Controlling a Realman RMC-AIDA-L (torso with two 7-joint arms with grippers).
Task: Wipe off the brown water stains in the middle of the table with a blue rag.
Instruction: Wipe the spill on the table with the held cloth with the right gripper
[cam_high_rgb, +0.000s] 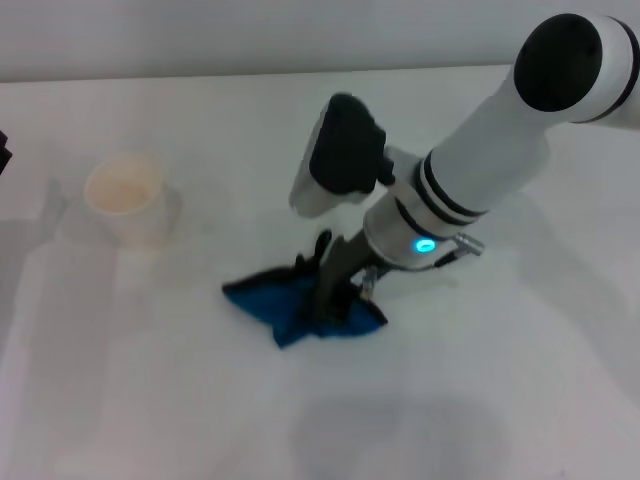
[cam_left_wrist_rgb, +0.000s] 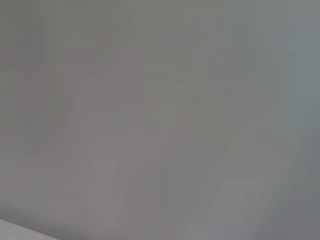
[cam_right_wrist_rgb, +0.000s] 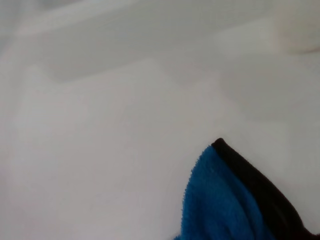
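The blue rag (cam_high_rgb: 300, 300) lies crumpled on the white table (cam_high_rgb: 150, 380) near its middle. My right gripper (cam_high_rgb: 330, 292) comes down from the right, and its dark fingers are closed into the rag and press it onto the surface. The right wrist view shows a blue corner of the rag with its black trim (cam_right_wrist_rgb: 225, 200) on the table (cam_right_wrist_rgb: 100, 150). I cannot make out any brown water stains around the rag in any view. My left gripper is out of view. The left wrist view shows only a plain grey surface.
A cream paper cup (cam_high_rgb: 125, 198) stands upright at the left of the rag, well apart from it. It also shows in the right wrist view (cam_right_wrist_rgb: 297, 25). A dark object (cam_high_rgb: 3, 150) sits at the far left edge.
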